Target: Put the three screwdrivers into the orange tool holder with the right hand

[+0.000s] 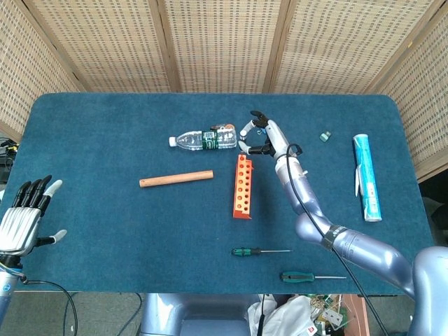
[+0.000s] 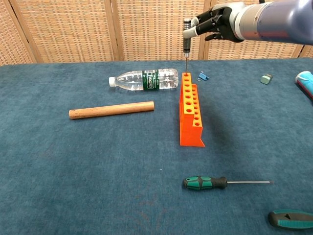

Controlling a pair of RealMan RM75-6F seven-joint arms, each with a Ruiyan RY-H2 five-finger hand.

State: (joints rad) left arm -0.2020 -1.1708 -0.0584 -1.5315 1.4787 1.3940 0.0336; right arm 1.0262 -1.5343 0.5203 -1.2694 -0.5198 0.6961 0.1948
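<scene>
My right hand (image 2: 215, 23) (image 1: 260, 136) pinches a slim dark-handled screwdriver (image 2: 186, 41) upright, its shaft reaching down into the far end hole of the orange tool holder (image 2: 190, 108) (image 1: 242, 186). Two green-and-black screwdrivers lie on the blue cloth near the front edge: one (image 2: 209, 183) (image 1: 250, 251) in front of the holder, the other (image 2: 289, 218) (image 1: 299, 277) further right. My left hand (image 1: 24, 217) hovers open at the far left, away from everything.
A plastic water bottle (image 2: 145, 80) lies just left of the holder's far end, and a wooden dowel (image 2: 111, 109) lies further left. A small blue clip (image 2: 203, 76), a small grey-green block (image 2: 265, 79) and a light-blue tube (image 1: 367, 176) sit to the right.
</scene>
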